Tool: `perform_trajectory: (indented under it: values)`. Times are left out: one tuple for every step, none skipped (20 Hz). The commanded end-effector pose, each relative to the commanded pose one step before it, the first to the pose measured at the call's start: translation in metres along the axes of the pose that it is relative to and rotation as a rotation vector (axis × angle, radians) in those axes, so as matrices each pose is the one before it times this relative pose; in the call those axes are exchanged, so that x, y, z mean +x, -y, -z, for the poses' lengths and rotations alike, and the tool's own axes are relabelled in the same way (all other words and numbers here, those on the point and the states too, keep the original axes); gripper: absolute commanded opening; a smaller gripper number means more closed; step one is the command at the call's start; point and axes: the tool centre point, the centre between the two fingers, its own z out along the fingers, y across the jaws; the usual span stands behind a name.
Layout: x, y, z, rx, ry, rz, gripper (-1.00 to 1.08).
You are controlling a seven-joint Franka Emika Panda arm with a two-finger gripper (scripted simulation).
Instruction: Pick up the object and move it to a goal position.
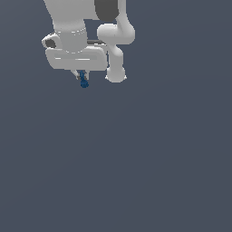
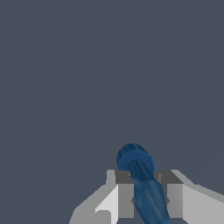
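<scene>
The object (image 1: 84, 81) is a tiny dark blue elongated lump that hangs just below the white gripper (image 1: 81, 76) in the upper left of the exterior view. In the wrist view the object (image 2: 141, 181) is a blue rod with a rounded knob end, clamped between the two grey fingers (image 2: 124, 197) of the gripper (image 2: 146, 199). The gripper is shut on it. The object's knob end sticks out beyond the fingertips. The fingers are mostly hidden by the white hand in the exterior view.
The white arm (image 1: 115, 41) fills the upper left of the exterior view, with a joint (image 1: 116, 72) beside the hand. Everything else in both views is a plain dark grey-blue surface (image 1: 136, 158).
</scene>
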Motion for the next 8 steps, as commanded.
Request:
perform_trajectory:
  values:
    - [-0.00058, -0.00302, 0.0071, -0.00064, 0.00113, 0.00067, -1.0]
    - [0.00001, -0.0008, 0.00159, 0.0, 0.0, 0.0, -1.0]
    - [0.00009, -0.00056, 0.00107, 0.0, 0.0, 0.0, -1.0]
    - [0.00017, -0.00032, 0.00054, 0.0, 0.0, 0.0, -1.0]
    - [0.00024, -0.00008, 0.00002, 0.0, 0.0, 0.0, -1.0]
    - [0.00032, 0.00016, -0.00051, 0.0, 0.0, 0.0, -1.0]
    - [0.00028, 0.00027, -0.00071, 0.0, 0.0, 0.0, -1.0]
    - [0.00009, 0.0001, -0.00026, 0.0, 0.0, 0.0, -1.0]
